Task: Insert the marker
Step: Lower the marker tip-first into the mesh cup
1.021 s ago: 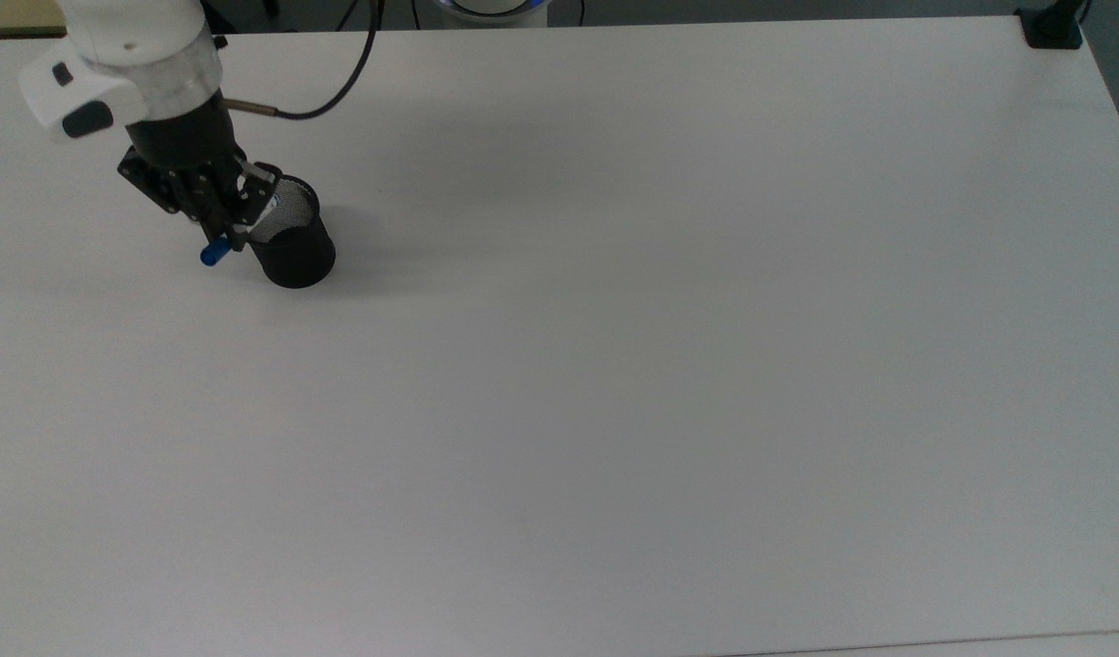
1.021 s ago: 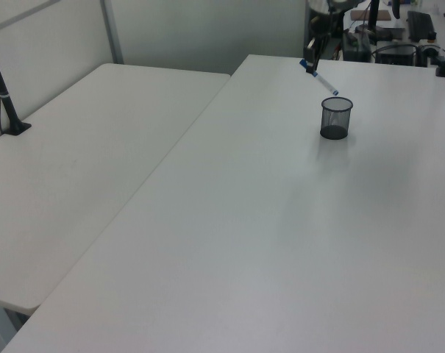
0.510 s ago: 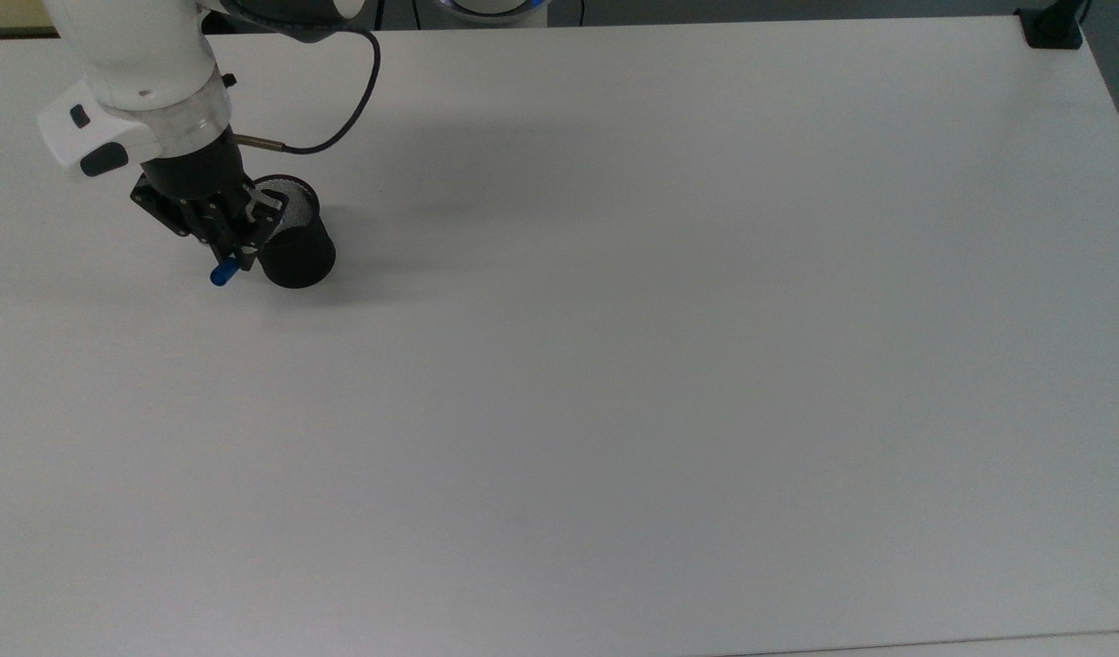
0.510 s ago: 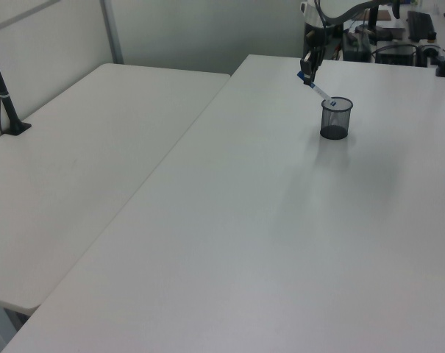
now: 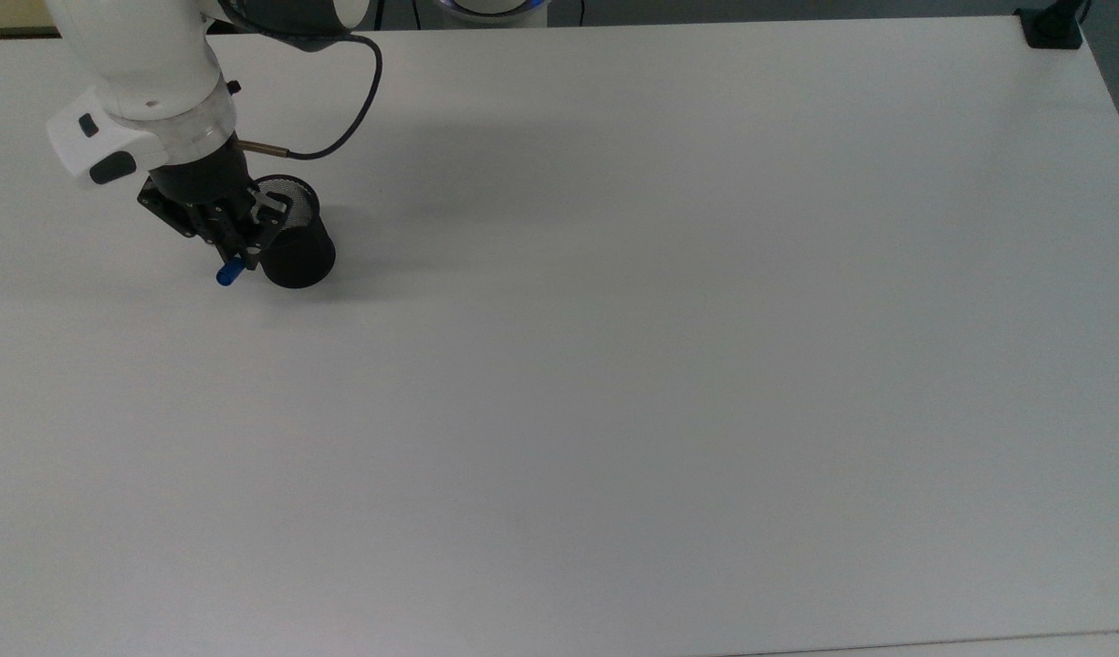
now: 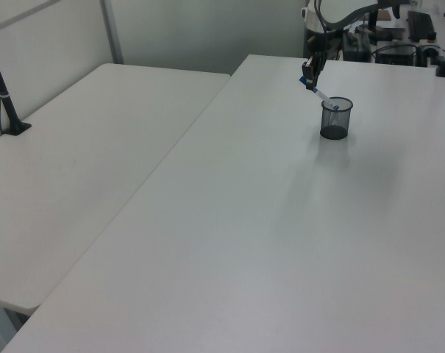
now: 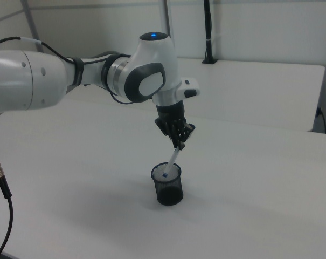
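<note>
Gripper (image 7: 180,143) has descended since 1 s ago, lowering the marker (image 7: 172,159) tip into the cup (image 7: 167,185).
Fingers clamp the tilted marker's capped end; cup directly below; label unreadable.

The big white robot arm (image 7: 55,81) reaches in from the right view's left and bends down at its round white wrist (image 7: 152,75). Its black two-finger gripper (image 7: 179,141) points down, a bit tilted, with its fingers closed tight on the slim white marker pen (image 7: 173,157).
</note>
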Controlling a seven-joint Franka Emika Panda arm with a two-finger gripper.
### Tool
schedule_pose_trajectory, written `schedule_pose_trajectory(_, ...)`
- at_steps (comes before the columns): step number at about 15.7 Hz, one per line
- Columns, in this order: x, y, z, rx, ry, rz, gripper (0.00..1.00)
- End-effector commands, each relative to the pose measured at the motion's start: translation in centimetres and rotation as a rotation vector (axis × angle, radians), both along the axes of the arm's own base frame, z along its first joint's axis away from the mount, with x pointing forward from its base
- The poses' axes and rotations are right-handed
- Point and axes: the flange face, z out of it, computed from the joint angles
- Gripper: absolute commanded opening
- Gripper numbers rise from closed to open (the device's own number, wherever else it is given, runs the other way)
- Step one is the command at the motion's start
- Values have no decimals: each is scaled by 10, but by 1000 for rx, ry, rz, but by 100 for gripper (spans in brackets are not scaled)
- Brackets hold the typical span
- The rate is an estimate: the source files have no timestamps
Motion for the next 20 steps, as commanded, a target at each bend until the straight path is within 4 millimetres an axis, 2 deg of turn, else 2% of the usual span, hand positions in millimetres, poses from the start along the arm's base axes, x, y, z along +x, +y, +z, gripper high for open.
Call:
schedule_pose_trajectory(1, -8, 1, -8, -6, 30, 18, 12)
schedule_pose_trajectory(5, -13, 3, -17, -6, 52, 20, 12)
schedule_pose_trajectory(13, -21, 2, -21, 5, 112, 22, 14)
schedule_pose_trajectory(14, -20, 2, -20, 6, 110, 20, 22)
schedule_pose_trajectory(15, -20, 2, -20, 6, 111, 20, 37)
schedule_pose_trajectory(17, -21, 1, -21, 8, 112, 7, 82)
schedule_pose_trajectory(19, -21, 1, -17, 9, 105, 6, 100)
schedule_pose_trajectory(20, -21, 1, -13, 10, 99, 4, 100)
